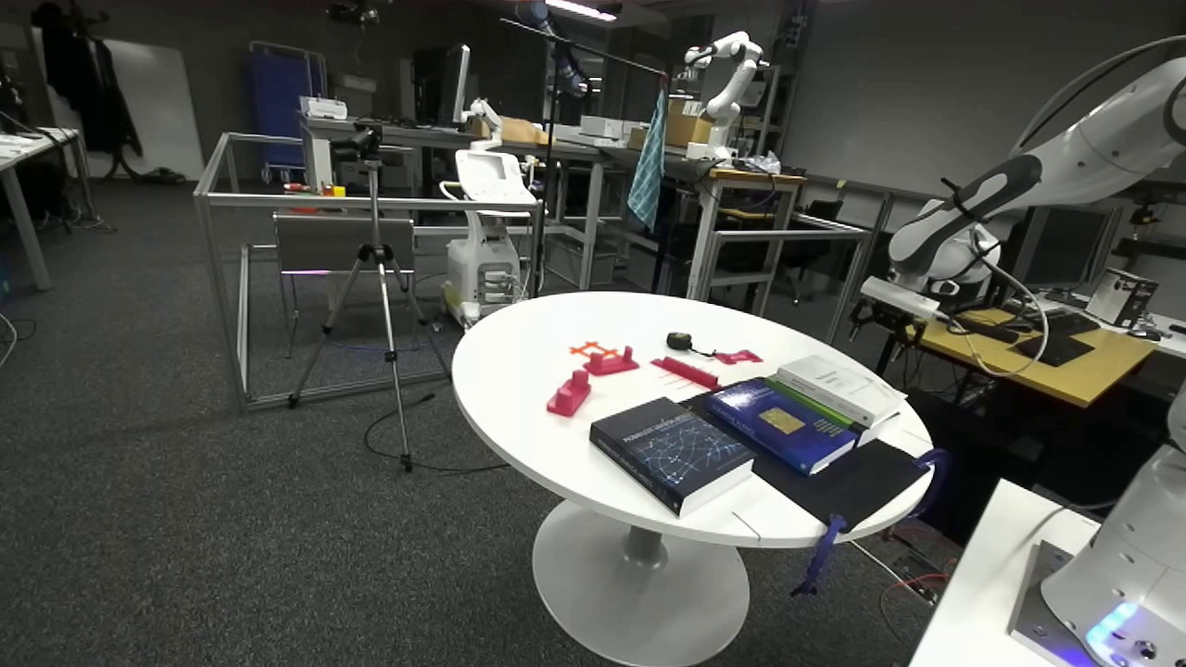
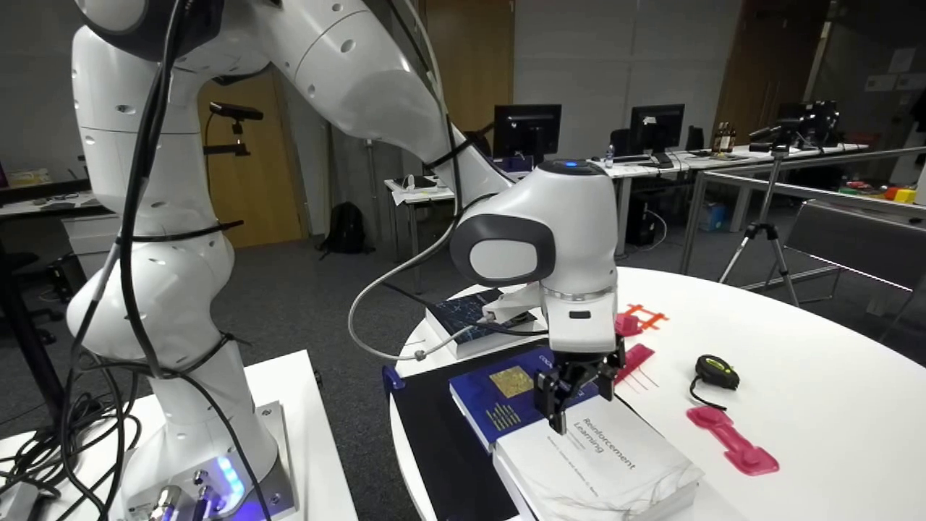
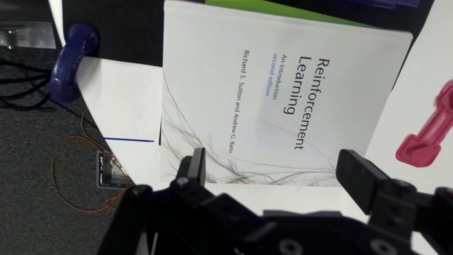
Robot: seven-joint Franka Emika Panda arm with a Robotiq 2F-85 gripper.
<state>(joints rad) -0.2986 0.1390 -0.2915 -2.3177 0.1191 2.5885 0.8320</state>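
Jaws released: in the wrist view the two black fingers (image 3: pixel 357 177) stand wide apart, overlapping the lower edge of a white book (image 3: pixel 276 102); an exterior view puts them above its cover, apart from it. Cover text, running sideways in the wrist view: "Reinforcement Learning" in large dark type; then "An Introduction", with "second edition" in blue; then "Richard S. Sutton and Andrew G. Barto". Appearance: thick, lying flat, cover mainly plain white, fine curving strands in muted colours sweeping along one edge. Position: on the round white surface (image 1: pixel 519 389), near its rim. A green strip (image 3: pixel 262 6) shows along one side; cannot tell whether it is a separate volume. Just beside: blue book (image 1: pixel 781 421), gold panel (image 2: pixel 512 381) on its front, yellow lettering too small to read. Black sheet (image 1: pixel 839 486) partly under it, with a blue strap (image 3: pixel 67 71) at the rim. Next along, dark book (image 1: pixel 674 449), pale-blue network pattern, title not legible. Other side of the white book: pink bone-shaped piece (image 2: pixel 732 440), near a black tape measure (image 2: pixel 716 371) with yellow-green label, wording unreadable. Farther out: pink comb-like piece (image 1: pixel 686 372), two pegged pink blocks (image 1: pixel 607 367).
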